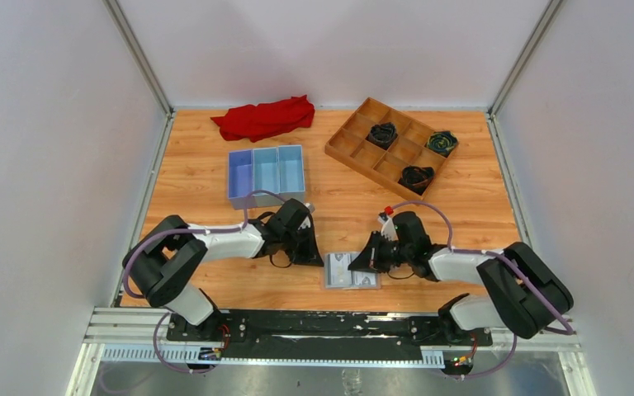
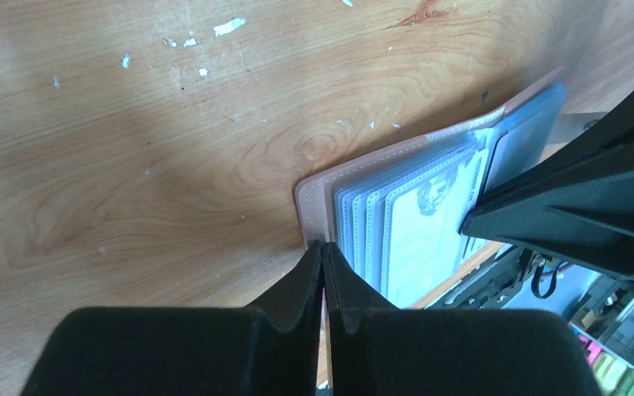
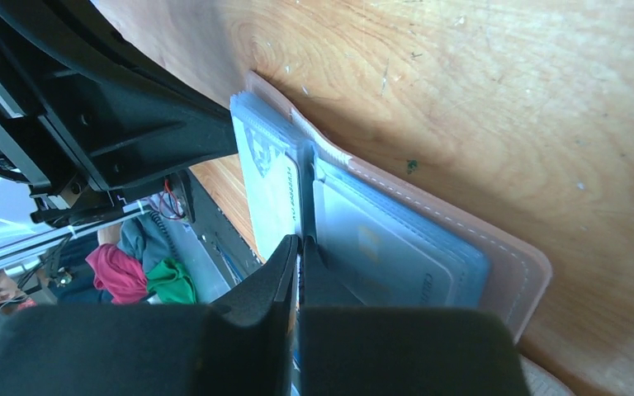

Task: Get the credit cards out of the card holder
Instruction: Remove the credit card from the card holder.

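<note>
Your card holder lies open on the tabletop at the near edge, between both grippers. Its clear sleeves fan out over a tan-pink cover, and the credit cards sit inside them, one showing a chip. Your right gripper has its jaws together at the holder's fold. Your left gripper is together too, tips at the cover's edge. You cannot tell whether either pinches a sleeve. Farther back are a blue tray, a wooden grid tray with three dark coiled bundles in separate compartments, and a red cloth.
</note>
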You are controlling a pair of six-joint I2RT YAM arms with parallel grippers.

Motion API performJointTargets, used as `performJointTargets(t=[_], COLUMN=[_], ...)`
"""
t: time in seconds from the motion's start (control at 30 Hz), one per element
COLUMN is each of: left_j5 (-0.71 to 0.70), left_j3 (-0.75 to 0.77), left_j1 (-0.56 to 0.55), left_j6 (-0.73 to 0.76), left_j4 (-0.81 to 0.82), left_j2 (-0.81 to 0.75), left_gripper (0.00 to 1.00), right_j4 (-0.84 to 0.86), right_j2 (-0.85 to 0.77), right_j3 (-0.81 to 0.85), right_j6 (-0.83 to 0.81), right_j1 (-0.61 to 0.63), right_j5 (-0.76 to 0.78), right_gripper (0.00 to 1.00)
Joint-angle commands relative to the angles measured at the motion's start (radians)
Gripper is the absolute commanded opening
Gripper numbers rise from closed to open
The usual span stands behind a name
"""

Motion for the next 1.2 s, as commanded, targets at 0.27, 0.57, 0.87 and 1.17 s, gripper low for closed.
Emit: performJointTargets(t=[0.27, 0.57, 0.87, 1.17], left_j5=[-0.086, -0.006, 0.04, -0.009], left_j3=[-0.014, -0.005, 0.054, 0.063], left_j1=[0.012, 0.01, -0.068, -0.069], left_j6=[0.071, 0.08, 0.08, 0.077], left_j4=[-0.11, -0.03, 0.026, -0.006], left_j2=[-0.064, -0.164, -0.048, 0.003], left_gripper=[0.07, 0.09, 0.09, 0.09], right_j4=[0.126, 0.144, 0.144, 0.123], right_j2=[0.109, 0.158, 0.162, 0.153], right_j3=[-0.052, -0.037, -0.029, -0.044], right_j6=[-0.06, -0.101, -0.104, -0.114], right_j1=[-0.08, -0.117, -0.128, -0.151], right_j5=[-0.142, -0.19, -0.202, -0.22], right_gripper=[0.0, 0.0, 0.0, 0.0])
